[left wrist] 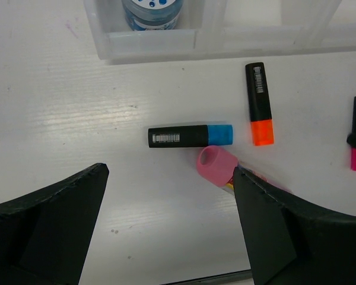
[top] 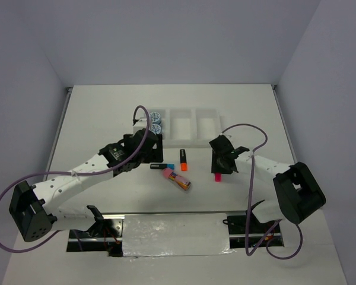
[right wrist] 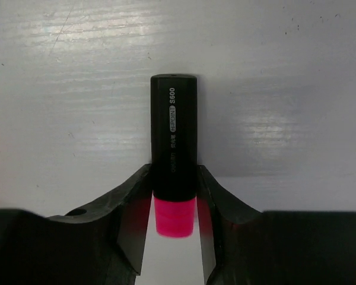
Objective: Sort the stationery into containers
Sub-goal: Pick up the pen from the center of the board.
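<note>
The white three-compartment tray lies at the back middle. Two blue-white discs sit in its left compartment; one shows in the left wrist view. My left gripper is open and empty, just left of the loose items. The blue-capped marker, the orange-capped marker and the pink-tipped bundle lie on the table in front of the tray. My right gripper is closing on the pink-capped marker, around its black body at table level.
The tray's middle and right compartments hold nothing. The arm bases and a shiny plate stand at the near edge. A purple cable loops above the right arm. Grey walls close the back and sides.
</note>
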